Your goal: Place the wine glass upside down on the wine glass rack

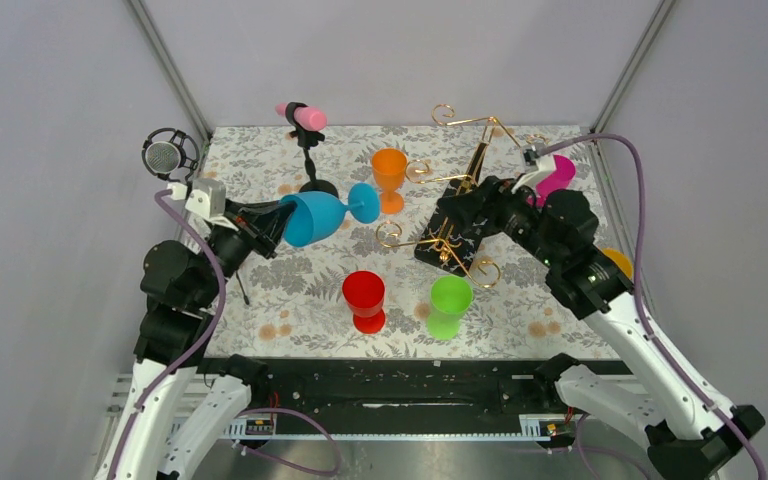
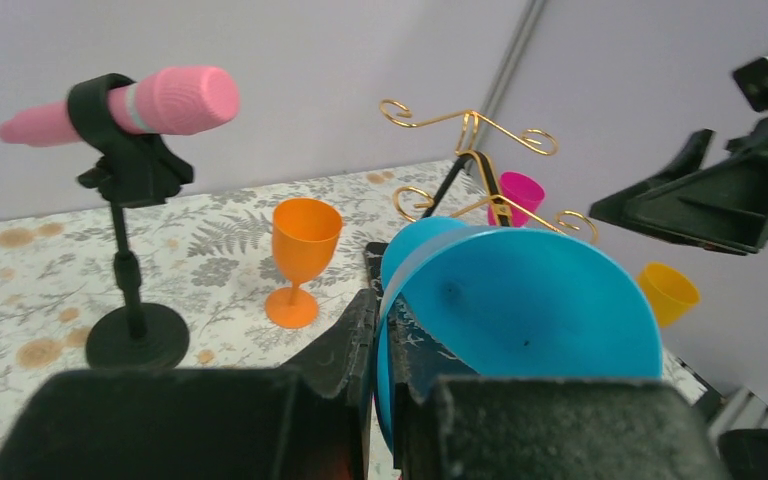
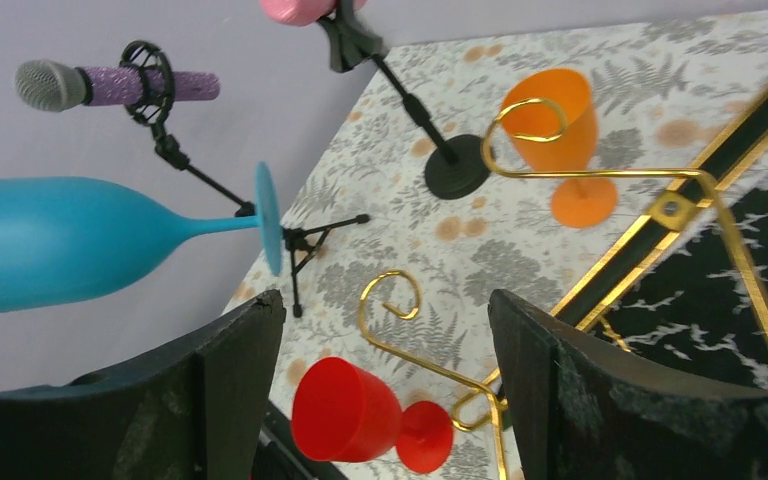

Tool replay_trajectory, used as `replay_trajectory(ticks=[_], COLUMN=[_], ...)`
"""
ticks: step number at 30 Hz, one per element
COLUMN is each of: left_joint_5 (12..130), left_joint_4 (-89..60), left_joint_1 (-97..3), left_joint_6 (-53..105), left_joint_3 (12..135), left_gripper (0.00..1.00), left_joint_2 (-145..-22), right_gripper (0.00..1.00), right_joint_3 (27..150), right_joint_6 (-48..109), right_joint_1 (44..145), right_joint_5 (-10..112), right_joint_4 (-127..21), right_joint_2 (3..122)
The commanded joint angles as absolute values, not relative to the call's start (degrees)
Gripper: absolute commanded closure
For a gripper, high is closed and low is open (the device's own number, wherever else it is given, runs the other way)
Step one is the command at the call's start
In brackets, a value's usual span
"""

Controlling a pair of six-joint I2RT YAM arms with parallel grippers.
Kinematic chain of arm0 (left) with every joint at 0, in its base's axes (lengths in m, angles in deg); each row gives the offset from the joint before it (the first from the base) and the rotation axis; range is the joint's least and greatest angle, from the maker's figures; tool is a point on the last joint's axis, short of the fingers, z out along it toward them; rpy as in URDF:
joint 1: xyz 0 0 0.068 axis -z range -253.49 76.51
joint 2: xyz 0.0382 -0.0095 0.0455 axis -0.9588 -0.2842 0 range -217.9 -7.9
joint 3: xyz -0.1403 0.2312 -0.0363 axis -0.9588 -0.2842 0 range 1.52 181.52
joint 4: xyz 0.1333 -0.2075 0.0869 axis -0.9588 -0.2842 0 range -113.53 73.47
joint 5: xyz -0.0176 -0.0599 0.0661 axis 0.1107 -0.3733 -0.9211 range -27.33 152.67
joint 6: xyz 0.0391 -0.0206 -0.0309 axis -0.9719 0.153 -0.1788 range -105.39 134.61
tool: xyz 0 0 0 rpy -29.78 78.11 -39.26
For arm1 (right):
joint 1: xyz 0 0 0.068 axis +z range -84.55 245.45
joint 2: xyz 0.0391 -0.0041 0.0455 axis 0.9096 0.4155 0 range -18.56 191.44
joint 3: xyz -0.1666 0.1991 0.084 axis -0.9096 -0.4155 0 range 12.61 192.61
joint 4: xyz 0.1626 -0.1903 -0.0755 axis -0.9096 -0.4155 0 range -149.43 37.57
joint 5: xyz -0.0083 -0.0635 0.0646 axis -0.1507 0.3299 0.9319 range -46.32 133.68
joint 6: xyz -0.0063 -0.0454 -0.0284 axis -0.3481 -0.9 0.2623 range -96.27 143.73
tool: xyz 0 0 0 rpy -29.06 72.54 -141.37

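One blue wine glass is in play. It hangs in the air to the left of the wine glass rack, lying on its side with the round foot pointing toward the rack, well apart from it. It looks like coloured plastic, so I judge it light, stiff and hard to break, but the smooth wall could slip or turn in a pinch. The left gripper is closed on the wall of the bowl at its rim, with one finger inside and one outside, as far as the left wrist view lets me tell. This hold leaves the stem and foot free, which I think is right, because the stem must pass into a gold loop arm of the rack and the foot must rest on the wire. The left arm is bent at the elbow, its wrist facing the rack. The right gripper is in the air, high above the rack's black base, with its fingers wide apart and holding nothing. An orange glass stands on the table just left of the rack.
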State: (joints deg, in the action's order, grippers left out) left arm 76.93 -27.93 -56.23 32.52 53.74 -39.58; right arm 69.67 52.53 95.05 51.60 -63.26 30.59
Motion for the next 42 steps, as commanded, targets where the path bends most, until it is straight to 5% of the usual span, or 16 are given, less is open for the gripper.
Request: replay_trajectory(ticks=[1, 24, 42], left_joint_5=[84.31, 87.56, 85.37], left_joint_4=[-21.73, -18.97, -18.20], left_joint_1=[-56.00, -53.89, -53.60], left_joint_6=[33.98, 34.87, 34.50], left_joint_3=[54.57, 54.69, 53.29], left_gripper=[1.00, 1.00, 1.00], left_joint_2=[-41.66, -44.11, -43.93], right_gripper=[0.19, 0.38, 0.88], right_joint_3=[73.66, 79.56, 80.55], right_joint_6=[55.48, 57.02, 56.69], right_joint_1=[100.38, 109.99, 110.08], right_joint_5=[49.59, 53.05, 54.84], right_joint_4=[-58.48, -54.81, -55.74], right_joint_2=[35.29, 48.58, 49.69])
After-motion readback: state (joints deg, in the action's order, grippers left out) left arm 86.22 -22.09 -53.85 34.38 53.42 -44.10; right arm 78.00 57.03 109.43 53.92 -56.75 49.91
